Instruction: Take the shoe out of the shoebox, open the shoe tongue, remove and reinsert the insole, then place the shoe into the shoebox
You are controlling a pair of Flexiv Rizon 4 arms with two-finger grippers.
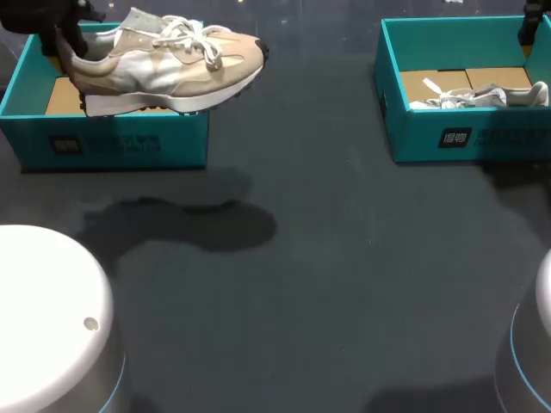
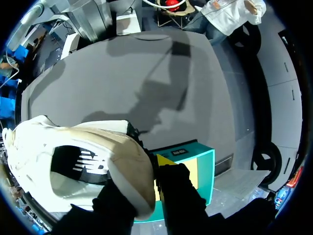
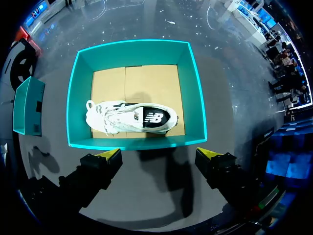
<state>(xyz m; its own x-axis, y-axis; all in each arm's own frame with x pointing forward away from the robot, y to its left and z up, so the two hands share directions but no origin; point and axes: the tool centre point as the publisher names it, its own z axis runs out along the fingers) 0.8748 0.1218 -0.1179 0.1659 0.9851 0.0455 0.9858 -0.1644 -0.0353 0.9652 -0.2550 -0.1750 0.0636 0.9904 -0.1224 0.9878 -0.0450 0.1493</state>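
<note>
- Dark worktop (image 1: 327,258): left tool (image 2: 144,188) clamps the shoe (image 1: 164,56), seemingly by its heel, clear above the left box (image 1: 112,142), leaving the tongue reachable.
- Right tool (image 3: 160,154) hovers spread over the right box (image 3: 134,49), free to help.

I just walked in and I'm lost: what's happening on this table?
The left arm holds a beige shoe by the heel, jaws shut on it, lifted over the left shoebox. The right arm hangs above the right shoebox, jaws open, where a white shoe sits upright.
</note>
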